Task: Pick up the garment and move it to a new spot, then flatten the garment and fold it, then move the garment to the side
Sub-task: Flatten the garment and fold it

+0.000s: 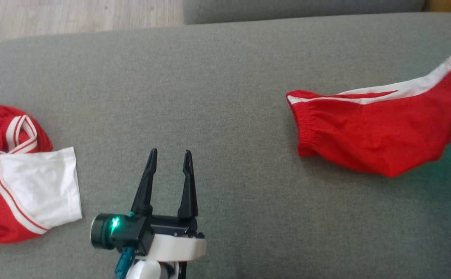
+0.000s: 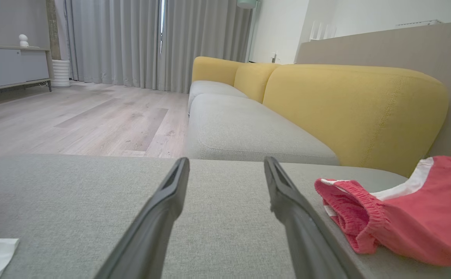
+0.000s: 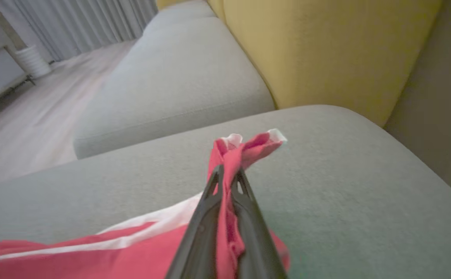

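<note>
Red-and-white jersey, crumpled at far left of grey cushion, edge lettering cut off and unreadable; left pincer, spread wide, empty; red shorts, white-striped, at right, one end pinched in closed right pincer.

Left gripper wide, right gripper clamped.
Left fingers point forward, spread apart; right fingers pinch tight on the garment.

Right gripper clamped on the red garment, a bunched corner poking out toward twelve o'clock. Grey cushion beneath, yellow backrest at one o'clock.
</note>
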{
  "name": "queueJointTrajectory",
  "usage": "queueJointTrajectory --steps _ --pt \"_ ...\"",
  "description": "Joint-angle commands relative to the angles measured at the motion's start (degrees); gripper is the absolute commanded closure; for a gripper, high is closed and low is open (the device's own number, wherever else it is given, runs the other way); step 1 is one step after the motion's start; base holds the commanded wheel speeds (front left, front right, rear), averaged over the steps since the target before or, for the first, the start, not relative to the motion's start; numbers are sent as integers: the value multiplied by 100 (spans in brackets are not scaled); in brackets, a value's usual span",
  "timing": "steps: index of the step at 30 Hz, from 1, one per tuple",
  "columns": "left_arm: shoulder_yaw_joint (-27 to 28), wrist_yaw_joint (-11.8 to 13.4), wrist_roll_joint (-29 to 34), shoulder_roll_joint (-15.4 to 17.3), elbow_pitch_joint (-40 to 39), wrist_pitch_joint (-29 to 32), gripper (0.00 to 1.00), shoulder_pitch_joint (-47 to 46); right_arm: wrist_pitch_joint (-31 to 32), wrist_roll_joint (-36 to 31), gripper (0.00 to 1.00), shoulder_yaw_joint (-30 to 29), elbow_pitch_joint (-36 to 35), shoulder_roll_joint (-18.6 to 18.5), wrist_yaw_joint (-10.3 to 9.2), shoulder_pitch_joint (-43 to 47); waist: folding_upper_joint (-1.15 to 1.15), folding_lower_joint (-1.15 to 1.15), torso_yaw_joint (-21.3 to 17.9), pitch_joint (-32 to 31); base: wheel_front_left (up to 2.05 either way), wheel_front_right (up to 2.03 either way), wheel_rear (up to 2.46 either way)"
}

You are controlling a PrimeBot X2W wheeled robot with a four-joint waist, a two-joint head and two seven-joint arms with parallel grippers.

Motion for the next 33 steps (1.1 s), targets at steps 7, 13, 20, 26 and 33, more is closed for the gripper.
queueJointTrajectory --steps 7,13,20,26,33 --pt "124 -20 17 6 -87 -29 0 100 -192 91 100 330 -1220 351 -5 109 0 0 20 -269 0 0 0" --pt "81 -98 -7 6 -13 -29 0 179 10 -64 100 686 -1965 1226 -5 430 0 0 191 -411 0 0 0" --pt "-42 -122 -80 6 -22 -29 0 147 60 -430 100 979 -1661 2167 -5 785 0 0 524 -311 0 0 0" --pt "-102 -127 -127 6 -46 -29 0 91 -208 -569 100 1070 -908 2468 -5 850 0 0 705 -190 0 0 0" --pt "-114 -103 -174 6 -76 -29 0 35 -483 -259 67 1248 -420 2584 -5 791 0 0 737 -151 0 0 0"
